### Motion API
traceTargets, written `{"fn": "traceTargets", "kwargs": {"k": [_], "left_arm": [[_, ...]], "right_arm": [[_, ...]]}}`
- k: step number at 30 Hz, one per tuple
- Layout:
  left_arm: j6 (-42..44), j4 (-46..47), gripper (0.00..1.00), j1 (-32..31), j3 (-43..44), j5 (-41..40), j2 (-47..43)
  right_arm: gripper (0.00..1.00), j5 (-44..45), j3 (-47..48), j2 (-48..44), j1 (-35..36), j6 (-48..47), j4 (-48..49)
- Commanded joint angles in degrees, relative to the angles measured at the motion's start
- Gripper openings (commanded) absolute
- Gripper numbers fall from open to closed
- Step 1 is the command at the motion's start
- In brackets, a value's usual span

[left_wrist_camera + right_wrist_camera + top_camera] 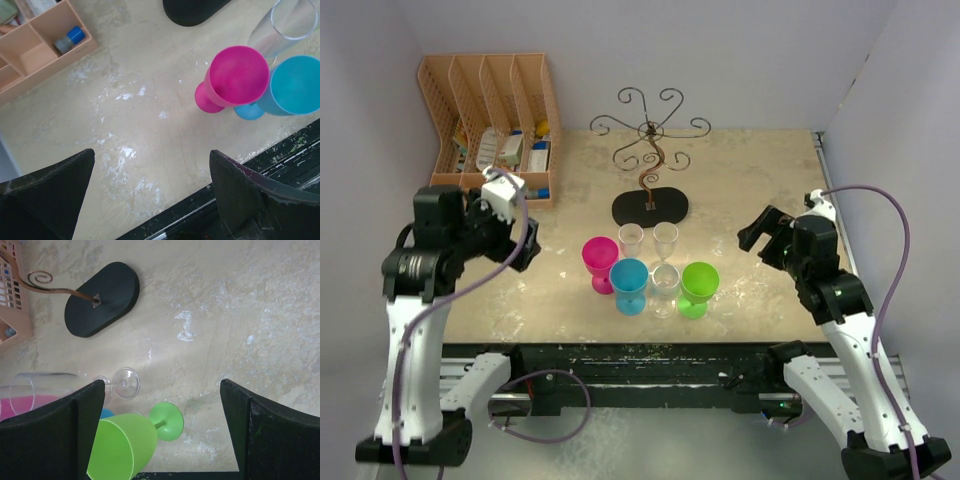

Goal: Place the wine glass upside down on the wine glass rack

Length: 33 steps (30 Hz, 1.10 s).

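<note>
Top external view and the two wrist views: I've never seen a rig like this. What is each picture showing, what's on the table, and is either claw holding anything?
Two robot arms are bolted at the near edge of the table. The top view looks down from above and behind them. Each wrist view looks past that arm's own claw. The left claw and right claw are both open and hold nothing. The wire wine glass rack stands at the back with nothing hanging on it. In front of it six glasses stand upright: a pink glass, a blue glass, a green glass and three clear glasses. A peach organizer sits in the back left corner.
</note>
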Motion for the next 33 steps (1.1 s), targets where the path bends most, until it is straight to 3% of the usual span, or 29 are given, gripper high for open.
{"fn": "traceTargets", "kwargs": {"k": [1,6,12,16,20,23,28,33], "left_arm": [[0.61,9.2,1.0,0.44,4.09,6.34,9.13],[-1.25,9.26,1.0,0.4,11.89,9.56,14.14],[0.1,7.85,0.99,-0.58,11.87,17.02,16.28],[-0.92,5.23,0.99,-4.13,11.16,12.11,17.3],[-6.22,8.35,1.0,-9.94,8.41,-2.24,16.09],[-7.17,7.86,0.99,-10.46,9.78,-1.98,18.66],[-7.96,8.68,1.0,-16.02,10.29,-6.34,21.66],[-11.22,11.43,0.87,-18.75,9.37,-4.96,22.65]], "right_arm": [[1.0,2.71,2.88,-1.35,0.06,-4.04,6.61],[1.0,2.87,4.78,0.13,0.06,-2.54,11.63],[1.0,2.29,3.01,0.98,0.06,-5.79,16.64],[1.0,-1.07,0.15,-0.1,0.06,-9.65,20.77],[1.0,-2.69,4.33,2.59,0.11,-8.98,17.8],[1.0,-5.23,6.05,3.57,0.06,-9.21,16.68],[1.0,-12.3,1.17,-0.74,0.06,-11.79,24.24],[1.0,-11.69,0.64,-1.53,0.06,-13.18,24.73]]}}
